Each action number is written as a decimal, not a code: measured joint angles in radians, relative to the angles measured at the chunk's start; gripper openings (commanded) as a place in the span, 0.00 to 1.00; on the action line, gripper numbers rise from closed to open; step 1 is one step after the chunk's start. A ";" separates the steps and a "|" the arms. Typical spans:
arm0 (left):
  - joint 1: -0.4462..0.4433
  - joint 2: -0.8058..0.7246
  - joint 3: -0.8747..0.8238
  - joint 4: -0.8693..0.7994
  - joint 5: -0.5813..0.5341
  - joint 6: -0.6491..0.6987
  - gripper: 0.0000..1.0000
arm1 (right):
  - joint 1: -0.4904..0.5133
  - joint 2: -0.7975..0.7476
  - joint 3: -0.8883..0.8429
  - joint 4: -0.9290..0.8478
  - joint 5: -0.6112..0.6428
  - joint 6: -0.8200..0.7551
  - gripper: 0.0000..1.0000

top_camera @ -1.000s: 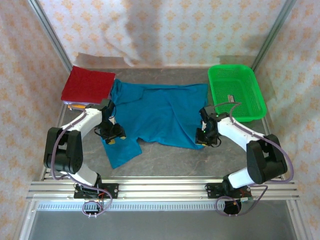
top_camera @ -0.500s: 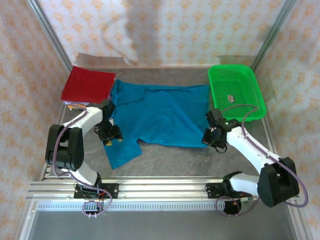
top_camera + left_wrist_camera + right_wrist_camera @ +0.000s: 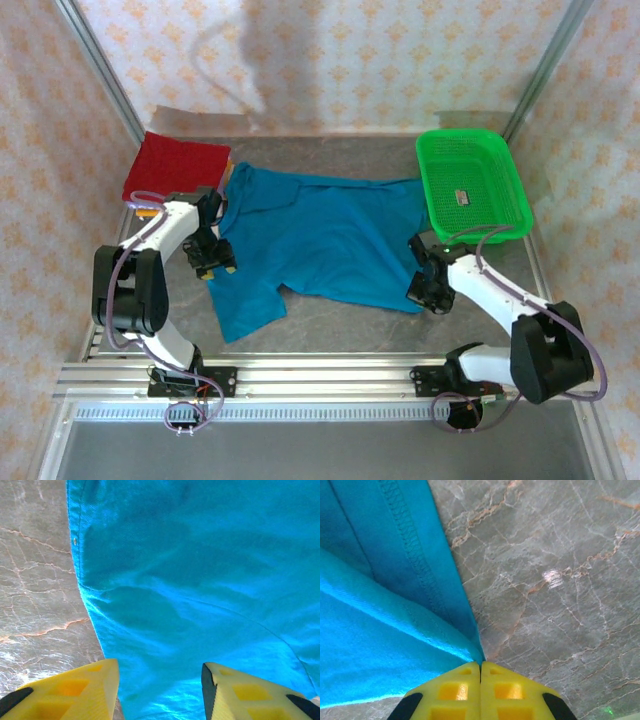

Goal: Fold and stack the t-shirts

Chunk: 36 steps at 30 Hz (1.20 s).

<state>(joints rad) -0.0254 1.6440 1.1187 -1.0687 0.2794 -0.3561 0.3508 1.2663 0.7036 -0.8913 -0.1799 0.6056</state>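
Two grippers: the right gripper (image 3: pixel 480 664) is clamped on the teal-blue cloth t-shirt's (image 3: pixel 330 240) hem corner, green plastic mesh basket (image 3: pixel 482 165) just beyond; the left gripper (image 3: pixel 160 676) stands half-open over the cloth, dark red folded shirt (image 3: pixel 175 166) beyond.

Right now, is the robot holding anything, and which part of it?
The right hand pinches the blue t-shirt at a corner of its stitched hem. The left hand is open over the shirt, holding nothing.
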 measured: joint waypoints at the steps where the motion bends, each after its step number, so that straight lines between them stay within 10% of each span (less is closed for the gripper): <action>1: 0.000 0.005 -0.005 0.000 0.000 0.000 0.48 | 0.000 0.009 -0.002 0.001 -0.002 0.005 0.03; 9: 0.002 0.008 -0.033 -0.024 -0.023 0.009 0.48 | 0.000 0.003 -0.027 0.001 -0.026 0.028 0.33; 36: 0.149 0.124 0.084 -0.017 0.082 0.111 0.37 | 0.011 -0.108 -0.008 -0.011 -0.100 0.089 0.37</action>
<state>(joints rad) 0.1234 1.7676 1.2030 -1.0855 0.3611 -0.2447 0.3614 1.1587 0.6960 -0.9020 -0.2802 0.6949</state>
